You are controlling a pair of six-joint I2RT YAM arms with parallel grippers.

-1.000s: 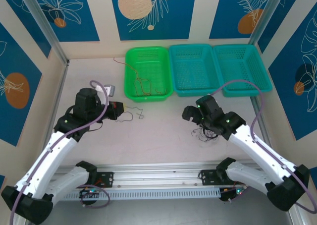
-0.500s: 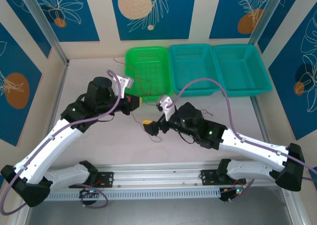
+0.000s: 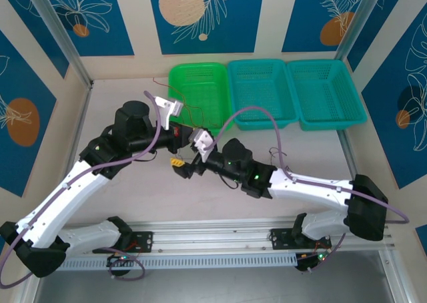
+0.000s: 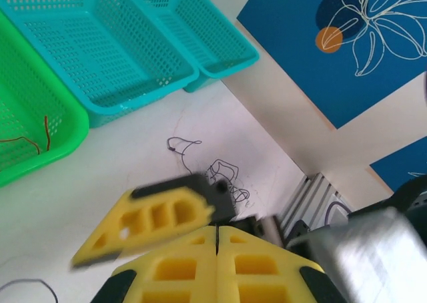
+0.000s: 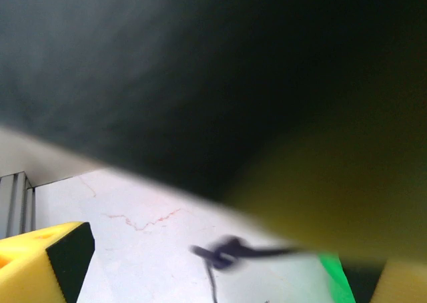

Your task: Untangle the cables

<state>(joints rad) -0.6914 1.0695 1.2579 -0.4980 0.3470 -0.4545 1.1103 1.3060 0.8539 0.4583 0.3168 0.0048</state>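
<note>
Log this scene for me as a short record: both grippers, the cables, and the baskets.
left gripper: shut, fingers pressed together, by the near edge of the green basket
right gripper: open, close beside the left one
red-orange cables: in the green basket
black cables: loose tangle on the table, in front of the teal baskets
teal baskets: two, side by side, right of the green one
</note>
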